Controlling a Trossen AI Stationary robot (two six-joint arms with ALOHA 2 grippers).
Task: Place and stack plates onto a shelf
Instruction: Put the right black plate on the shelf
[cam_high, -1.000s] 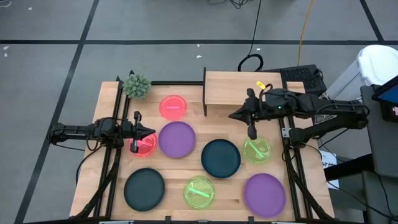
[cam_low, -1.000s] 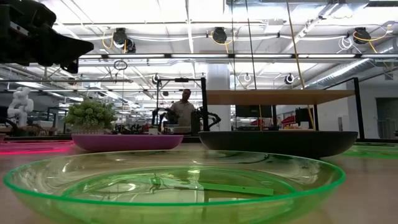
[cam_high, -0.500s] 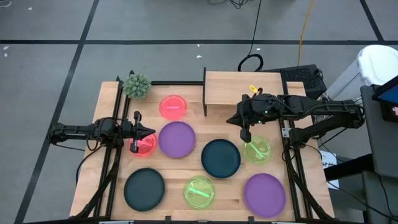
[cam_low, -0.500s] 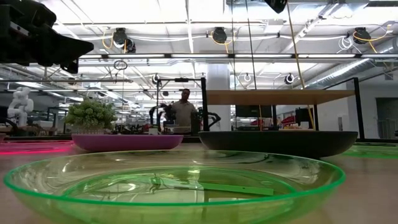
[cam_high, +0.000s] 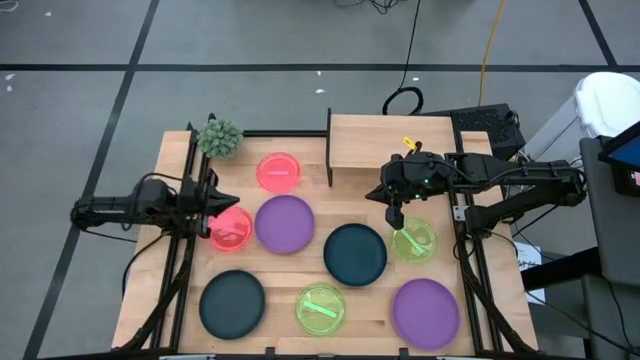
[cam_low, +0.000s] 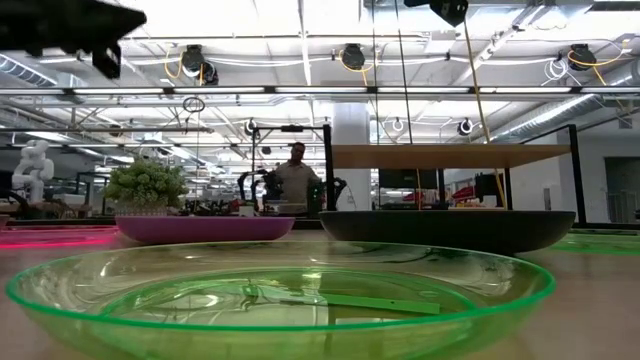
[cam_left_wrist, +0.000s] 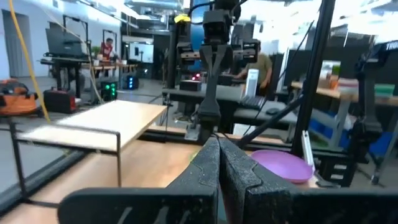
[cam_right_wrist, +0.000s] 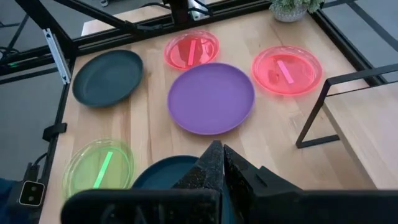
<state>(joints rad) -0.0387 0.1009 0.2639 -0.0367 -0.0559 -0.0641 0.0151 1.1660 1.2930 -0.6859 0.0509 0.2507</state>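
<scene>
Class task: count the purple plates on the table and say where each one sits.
2. One purple plate lies mid-table, beside the pink-red plate by the left gripper. The other purple plate sits at the table's near right corner. None on the shelf.

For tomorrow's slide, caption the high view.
Eight plates lie on the table, the shelf bare, both grippers shut.

Right end effector (cam_high: 394, 217) overlapping green plate (cam_high: 414, 242), contact unclear
</scene>
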